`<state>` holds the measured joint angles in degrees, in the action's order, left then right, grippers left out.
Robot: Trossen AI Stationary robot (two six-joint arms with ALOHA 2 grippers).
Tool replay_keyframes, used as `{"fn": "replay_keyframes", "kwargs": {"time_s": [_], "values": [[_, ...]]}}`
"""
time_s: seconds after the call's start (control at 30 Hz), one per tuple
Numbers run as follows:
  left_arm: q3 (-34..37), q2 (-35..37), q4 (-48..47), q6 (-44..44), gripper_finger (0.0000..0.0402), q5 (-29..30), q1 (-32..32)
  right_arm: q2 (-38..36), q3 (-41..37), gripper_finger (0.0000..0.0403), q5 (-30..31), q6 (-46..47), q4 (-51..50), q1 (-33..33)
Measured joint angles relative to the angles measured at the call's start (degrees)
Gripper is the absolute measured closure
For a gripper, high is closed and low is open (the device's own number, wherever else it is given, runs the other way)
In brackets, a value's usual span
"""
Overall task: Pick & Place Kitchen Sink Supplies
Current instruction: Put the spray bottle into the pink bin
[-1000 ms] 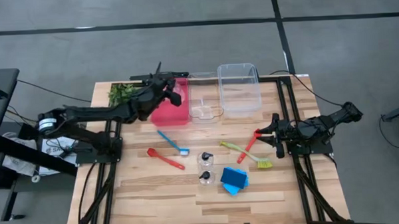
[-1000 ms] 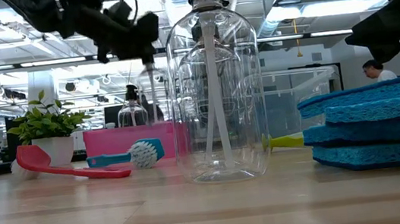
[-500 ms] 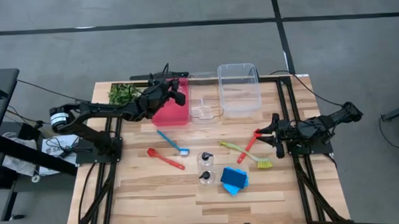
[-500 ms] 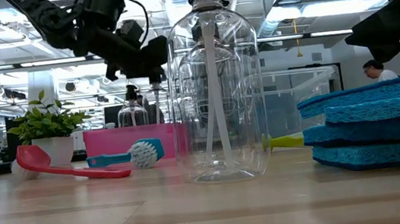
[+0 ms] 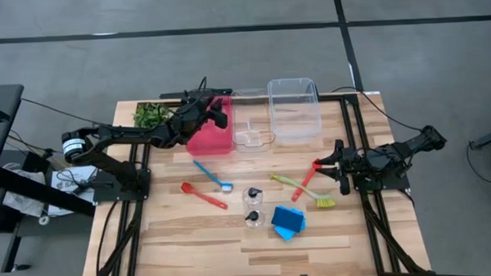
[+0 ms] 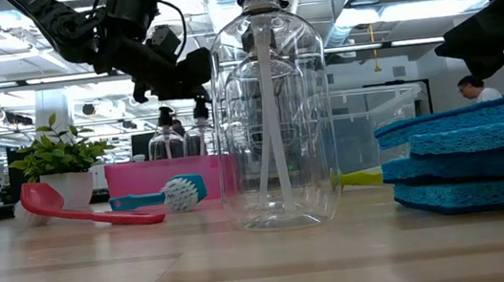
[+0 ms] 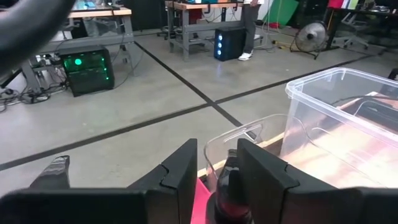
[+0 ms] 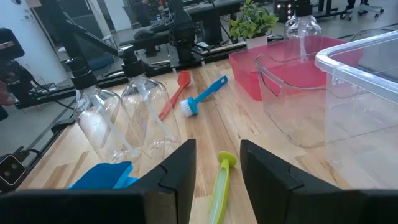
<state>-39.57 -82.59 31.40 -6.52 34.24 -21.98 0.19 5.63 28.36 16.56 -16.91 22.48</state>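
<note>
My left gripper (image 5: 222, 116) reaches over the red bin (image 5: 208, 133) at the far side, its fingers either side of the black pump cap (image 7: 231, 185) of a clear bottle (image 6: 199, 136). That bottle stands upright in the bin beside a second bottle (image 6: 167, 140). Two more clear bottles (image 5: 252, 205) stand on the table's middle, next to stacked blue sponges (image 5: 288, 221). A blue brush (image 5: 213, 176), a red spoon (image 5: 203, 195), a yellow-green brush (image 5: 303, 191) and a red utensil (image 5: 307, 178) lie on the wood. My right gripper (image 5: 338, 166) waits open at the right edge. My left gripper has the bottle's pump cap (image 7: 231, 185) between its two fingers, which come nearly level from the table's left. A strip of red bin shows between one finger (image 7: 184, 174) and the cap. Whether the other finger (image 7: 261, 177) touches the cap I cannot tell.
A small clear bin (image 5: 251, 121) and a larger clear bin (image 5: 294, 110) stand to the right of the red bin. A leafy plant (image 5: 150, 115) is at the far left corner. Bare wood lies along the near edge.
My left gripper has sunk over the red bin with the bottle. The bottle hung below the fingers a second ago and now stands upright in the bin beside the other bottle.
</note>
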Motion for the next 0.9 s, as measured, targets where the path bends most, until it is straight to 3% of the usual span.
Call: {"fn": "replay_keyframes", "kwargs": {"time_s": [0.27,0.67,0.9], "values": [[0.0,0.0,-0.01,0.02,0.0278,0.0,0.0,0.0,0.0,0.0284,-0.01,0.0,0.02,0.0],[0.0,0.0,-0.05,0.22,0.0214,-4.13,0.02,0.0,0.0,0.0284,-0.02,0.0,0.02,0.0],[0.0,0.68,-0.22,4.45,0.0199,-4.13,0.62,0.0,0.02,0.0284,0.0,0.0,0.0,0.0]]}}
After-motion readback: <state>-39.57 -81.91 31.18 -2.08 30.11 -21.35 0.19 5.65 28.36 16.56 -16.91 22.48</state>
